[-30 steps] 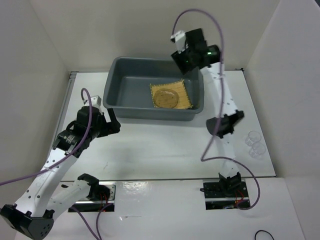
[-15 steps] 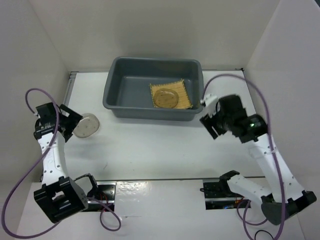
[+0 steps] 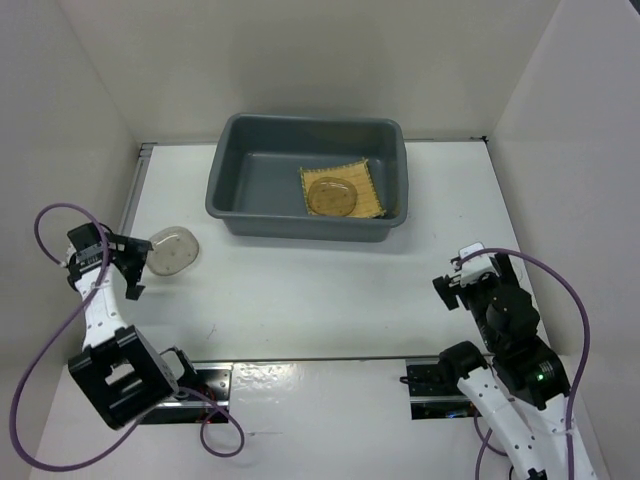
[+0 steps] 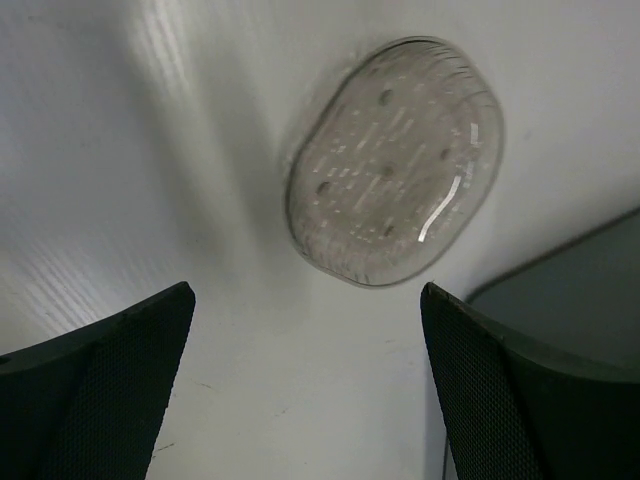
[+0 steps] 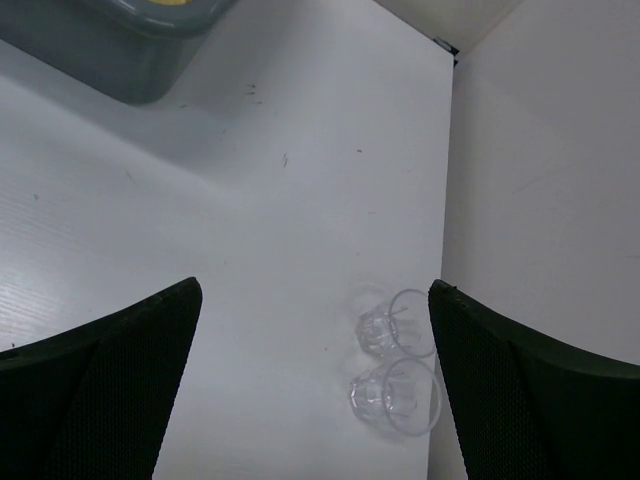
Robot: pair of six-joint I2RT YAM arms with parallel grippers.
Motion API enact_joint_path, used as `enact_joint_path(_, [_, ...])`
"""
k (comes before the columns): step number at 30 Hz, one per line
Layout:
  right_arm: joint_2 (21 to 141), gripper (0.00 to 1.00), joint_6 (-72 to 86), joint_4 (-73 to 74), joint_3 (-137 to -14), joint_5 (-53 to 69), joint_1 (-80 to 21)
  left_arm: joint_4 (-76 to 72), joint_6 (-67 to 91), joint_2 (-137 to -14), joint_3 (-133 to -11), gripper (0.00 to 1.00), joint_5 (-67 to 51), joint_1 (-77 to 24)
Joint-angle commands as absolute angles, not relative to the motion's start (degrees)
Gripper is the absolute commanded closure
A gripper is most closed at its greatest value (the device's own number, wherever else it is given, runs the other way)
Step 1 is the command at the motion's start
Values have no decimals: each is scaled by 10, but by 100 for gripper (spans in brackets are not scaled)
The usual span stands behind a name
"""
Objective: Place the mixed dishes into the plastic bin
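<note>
The dark grey plastic bin (image 3: 240,180) stands at the back centre. The yellow woven mat (image 3: 372,190) lies inside it with a clear saucer (image 3: 330,195) on top. Another clear saucer (image 3: 172,250) lies on the table left of the bin, and it also shows in the left wrist view (image 4: 395,215). My left gripper (image 3: 133,266) is open and empty just left of it, also seen in its wrist view (image 4: 310,400). Two tiny clear cups (image 5: 395,325) (image 5: 395,395) lie side by side by the right wall. My right gripper (image 3: 478,273) is open and empty above them (image 5: 315,400).
White walls close in the table on the left, back and right. A bin corner (image 4: 580,300) shows right of the saucer in the left wrist view. The bin's corner (image 5: 130,40) is at the top left of the right wrist view. The right wall (image 5: 540,180) runs close beside the cups.
My right arm has swung from over the bin's far right corner down to the front right above the cups. My left arm has drawn back leftward, uncovering the saucer on the table.
</note>
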State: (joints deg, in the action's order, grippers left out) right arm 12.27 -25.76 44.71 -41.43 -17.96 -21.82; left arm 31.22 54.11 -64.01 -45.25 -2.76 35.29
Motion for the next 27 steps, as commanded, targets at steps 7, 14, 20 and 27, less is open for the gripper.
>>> enact_joint_path(7, [137,2,-234,343,-372,-217,-216,279,572,-762,-444,0,11,358])
enact_joint_path(14, [186,2,-206,296,-393,-185,-216,273,559,-907,-490,0,-11,358])
enact_joint_path(20, [191,2,-192,256,-361,-198,-216,265,559,-939,-509,0,3,358])
enact_joint_path(27, [220,2,-192,250,-338,-212,-211,267,509,-1005,-558,0,14,335])
